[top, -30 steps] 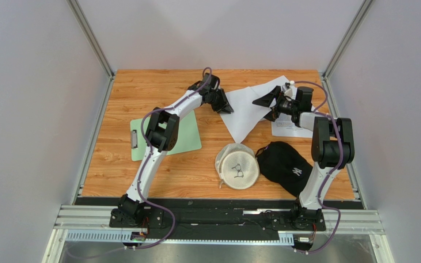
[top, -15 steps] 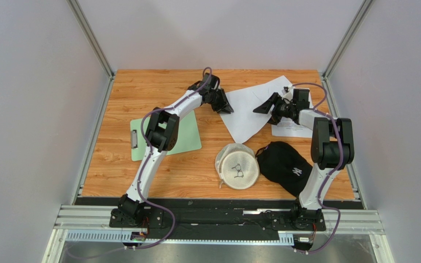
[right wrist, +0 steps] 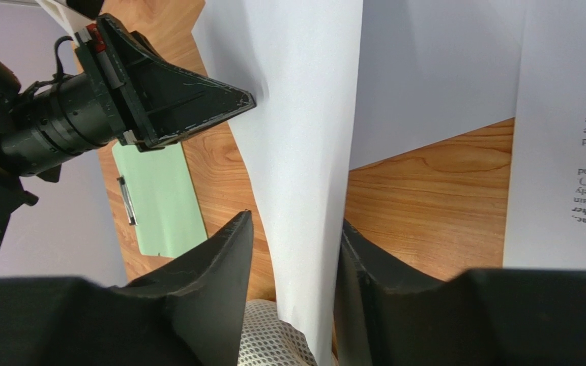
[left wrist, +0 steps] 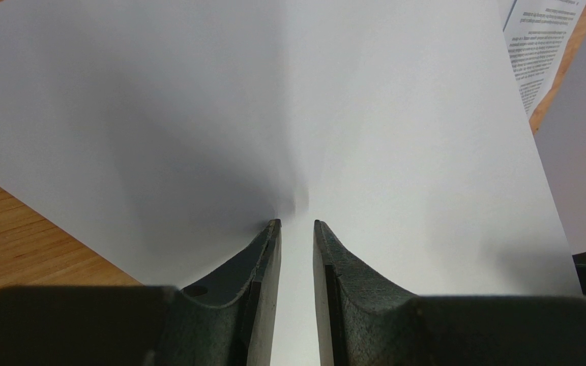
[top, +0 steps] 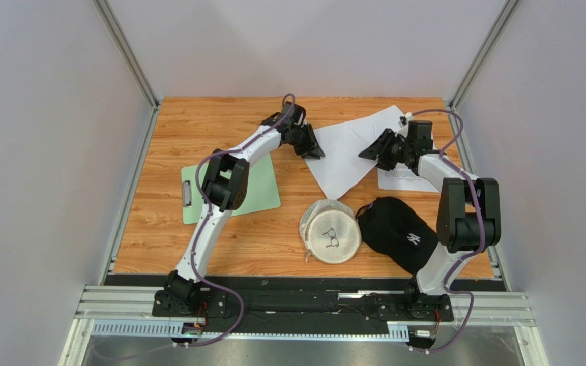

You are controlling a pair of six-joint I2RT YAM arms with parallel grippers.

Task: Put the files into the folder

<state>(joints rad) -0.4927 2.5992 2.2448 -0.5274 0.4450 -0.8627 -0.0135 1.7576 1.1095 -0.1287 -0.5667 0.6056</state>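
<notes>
Sheet (top: 342, 156) | left end effector (left wrist: 294, 225) rests on it, part open | right end effector (right wrist: 294, 219) spread astride it

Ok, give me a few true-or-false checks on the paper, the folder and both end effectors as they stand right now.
1. The folder lies flat on the table with no sheet visible on it. True.
2. The left end effector pinches the plain white sheet. False: its fingers rest part open on the sheet.
3. A cap sits on the folder. False: the black cap and the cream cap lie on the table near the right arm.
4. The right end effector straddles a printed page. False: its fingers straddle the plain white sheet; the printed sheet lies flat beside it.
</notes>
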